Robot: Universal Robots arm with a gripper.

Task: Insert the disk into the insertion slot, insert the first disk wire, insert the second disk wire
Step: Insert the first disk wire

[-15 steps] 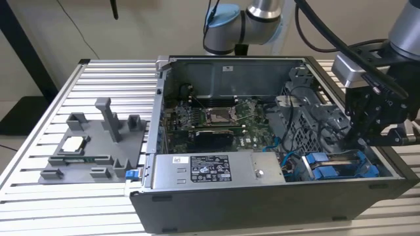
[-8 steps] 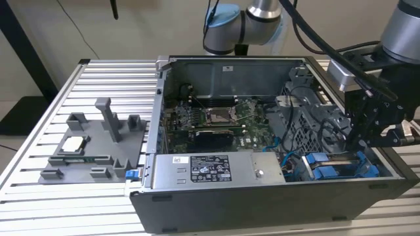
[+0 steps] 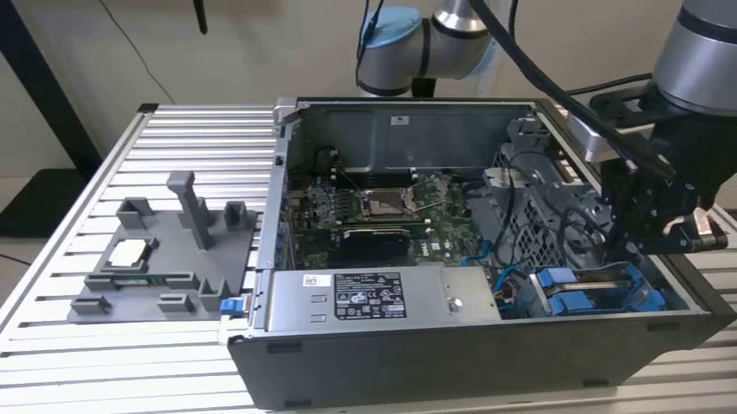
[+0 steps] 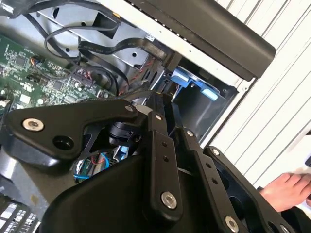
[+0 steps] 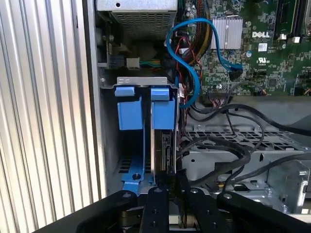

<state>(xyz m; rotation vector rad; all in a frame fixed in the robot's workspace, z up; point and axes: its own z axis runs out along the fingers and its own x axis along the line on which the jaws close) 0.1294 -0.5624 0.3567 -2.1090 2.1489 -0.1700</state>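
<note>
One computer case (image 3: 461,354), one disk (image 5: 163,145), one hand (image 4: 286,190)

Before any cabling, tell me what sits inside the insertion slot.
Inside the insertion slot, the disk stands on edge beside the blue rails. The gripper covers its near end, so how deep it sits cannot be seen.

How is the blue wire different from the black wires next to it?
The blue wire is bright and arches up by the green board; the black wires are dark and lie across the holey grey cage. One blue wire, several black wires. All are bendy.
</note>
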